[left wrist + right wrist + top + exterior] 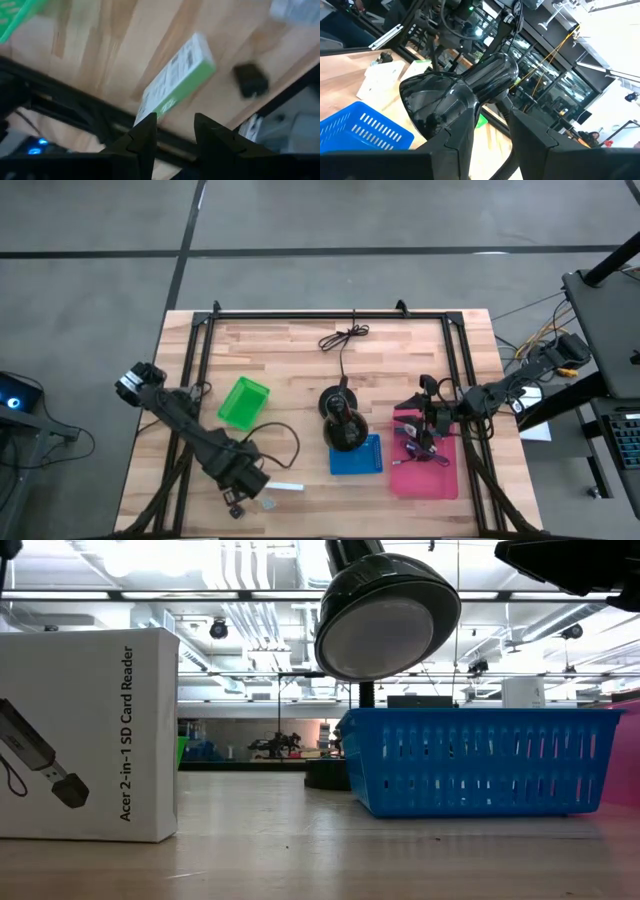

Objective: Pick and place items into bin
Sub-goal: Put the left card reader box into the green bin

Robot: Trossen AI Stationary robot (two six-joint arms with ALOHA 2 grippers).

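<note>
left gripper low at table's 7 o'clock corner, fingers apart, nothing held, green-white box lying just ahead. right gripper over pink bin around 4 o'clock, fingers parted, empty. black stand dead centre.

Three bins: one green, one blue, one pink.

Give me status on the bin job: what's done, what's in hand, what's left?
Done: some purple and dark items lie in the pink bin, with the right gripper open above it.
In hand: nothing. The left gripper is open and empty near the green-and-white box.
Left: that box and a small black piece beside it on the table.
</note>
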